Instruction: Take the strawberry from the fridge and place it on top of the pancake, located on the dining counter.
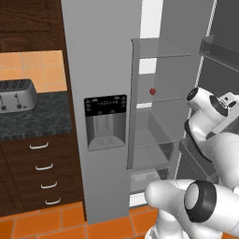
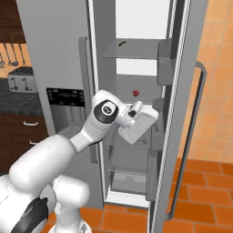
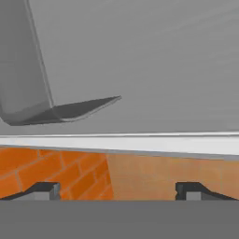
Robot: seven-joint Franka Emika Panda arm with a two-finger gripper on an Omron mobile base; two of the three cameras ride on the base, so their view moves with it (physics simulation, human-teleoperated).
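Right now the job has barely begun: nearest to me the white arm leans in at the open fridge (image 2: 136, 27), and its hand (image 3: 116, 192) is spread about as wide as it goes, with nothing between the fingertips (image 3: 44, 190) and nothing touching them. From the hand's own camera I see orange floor tiles and a grey door panel ahead, so it seems aimed low and off to one side, not at the fruit. Farther in, the strawberry (image 2: 135, 93) sits untouched on a glass shelf (image 1: 163, 99) toward the back, above and beyond the hand. What's left, I'd say, is everything: reach in, grasp it, carry it off and set it on the pancake.
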